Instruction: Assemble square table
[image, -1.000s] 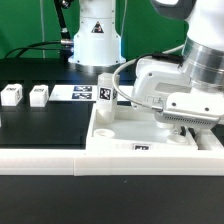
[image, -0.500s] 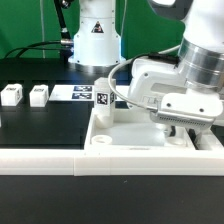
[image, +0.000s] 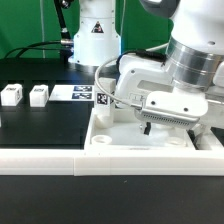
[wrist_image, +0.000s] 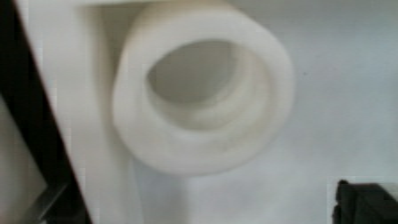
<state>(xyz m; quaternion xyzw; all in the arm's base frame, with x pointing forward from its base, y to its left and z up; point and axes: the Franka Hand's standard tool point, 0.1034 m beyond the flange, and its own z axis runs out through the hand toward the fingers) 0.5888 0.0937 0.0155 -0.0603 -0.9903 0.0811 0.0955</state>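
The gripper (image: 158, 122) hangs low over the tabletop (image: 128, 132) and carries nothing. The wrist view shows one dark fingertip (wrist_image: 366, 200) far out at the picture's edge and only the slab's round socket in the middle, so I judge the jaws spread. Close under the wrist camera lies a round, empty corner socket (wrist_image: 199, 100). In the exterior view the fingertips and the slab under them show below the hand, so I take that socket to be the one at the slab's near right corner. That view does show the layout, which the wrist view cannot. The tabletop lies flat beneath the gripper, against the L-shaped rail (image: 40, 158) at about seven o'clock. An upright leg (image: 102, 97) stands at the slab's far corner, at ten o'clock from the gripper. A loose leg (image: 39, 94) and a second loose leg (image: 12, 95) sit close side by side at nine o'clock on the black table (image: 50, 125), with the marker board (image: 72, 93) between them and the upright leg. The parts look like rigid, light, smooth plastic, likely slippery but not fragile. The slab seems too wide to pinch and is better nudged at an edge. A leg is best taken across two flat sides near mid-height.
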